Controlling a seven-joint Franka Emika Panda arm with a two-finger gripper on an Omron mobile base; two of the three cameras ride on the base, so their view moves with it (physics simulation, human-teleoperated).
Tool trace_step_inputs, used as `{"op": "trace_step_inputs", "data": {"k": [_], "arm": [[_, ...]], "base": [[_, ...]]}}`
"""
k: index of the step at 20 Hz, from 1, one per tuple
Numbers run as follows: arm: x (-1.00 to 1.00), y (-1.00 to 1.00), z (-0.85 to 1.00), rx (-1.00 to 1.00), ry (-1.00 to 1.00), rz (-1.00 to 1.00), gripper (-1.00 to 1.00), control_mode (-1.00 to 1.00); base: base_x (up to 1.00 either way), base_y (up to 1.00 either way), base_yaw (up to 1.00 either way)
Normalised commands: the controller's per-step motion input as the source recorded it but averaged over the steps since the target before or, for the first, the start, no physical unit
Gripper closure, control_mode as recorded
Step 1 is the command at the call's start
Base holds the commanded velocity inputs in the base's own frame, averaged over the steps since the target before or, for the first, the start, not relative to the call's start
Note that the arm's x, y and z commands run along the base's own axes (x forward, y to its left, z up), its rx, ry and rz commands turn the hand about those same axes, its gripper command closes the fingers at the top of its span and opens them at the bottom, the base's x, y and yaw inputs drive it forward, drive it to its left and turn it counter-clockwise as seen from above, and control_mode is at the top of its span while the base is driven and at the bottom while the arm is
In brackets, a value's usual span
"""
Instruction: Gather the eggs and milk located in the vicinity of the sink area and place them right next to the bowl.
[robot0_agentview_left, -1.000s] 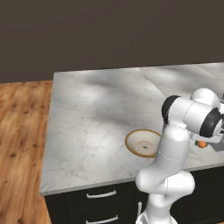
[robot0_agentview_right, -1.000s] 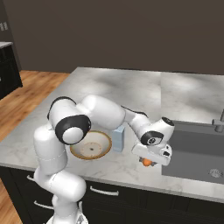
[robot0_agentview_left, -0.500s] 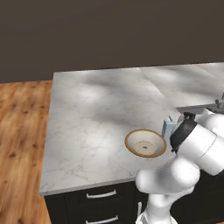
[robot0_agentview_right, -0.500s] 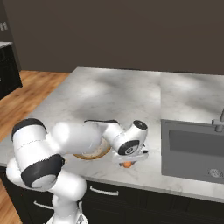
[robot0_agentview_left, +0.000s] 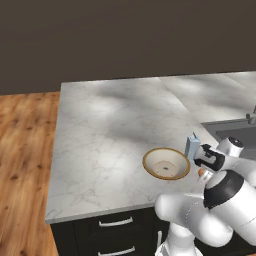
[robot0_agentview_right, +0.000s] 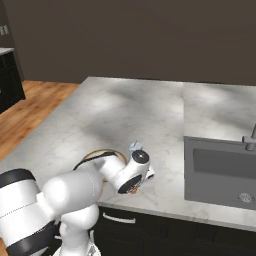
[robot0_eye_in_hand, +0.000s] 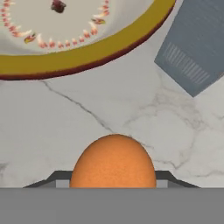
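The marble counter spreads wide beneath the pincer and away from it on every side, pale grey and veined, with dark drawers below its front edge. Well off to the pincer's far side lies the sink, a dark grey basin sunk into the stone, with its slim metal tap at the back rim. The white arm bends low over the counter's front edge, and its wrist hangs just above the stone. Close in front of the pincer sits the bowl, shallow and cream inside with a golden-brown rim; from the hand's own view that rim curves across just ahead of the fingers, apart from them by a strip of bare marble. Beside the bowl, and also just ahead of the pincer, stands the milk, a small light blue carton, upright, its grey-blue side showing near the bowl's edge but not touching it. The pincer is closed partway around the orange-brown egg, which sits between the two dark fingers and hides most of them; from the left the egg peeks out under the wrist, low over the counter, near the bowl and the carton. Whether the egg touches the marble I cannot tell.
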Motion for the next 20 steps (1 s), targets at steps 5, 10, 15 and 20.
{"op": "trace_step_inputs", "data": {"k": [5,10,15,20], "arm": [[0.27,0.06,0.00,0.02,-0.09,0.07,1.00,-1.00],[0.25,0.00,0.00,0.04,-0.10,0.00,1.00,-1.00],[0.13,0.13,-0.01,0.02,-0.05,0.01,1.00,-1.00],[0.27,0.07,-0.02,0.00,-0.04,0.00,1.00,-1.00]], "base": [[0.00,0.00,0.00],[0.00,0.00,0.00],[0.00,0.00,0.00],[0.00,0.00,0.00]]}}
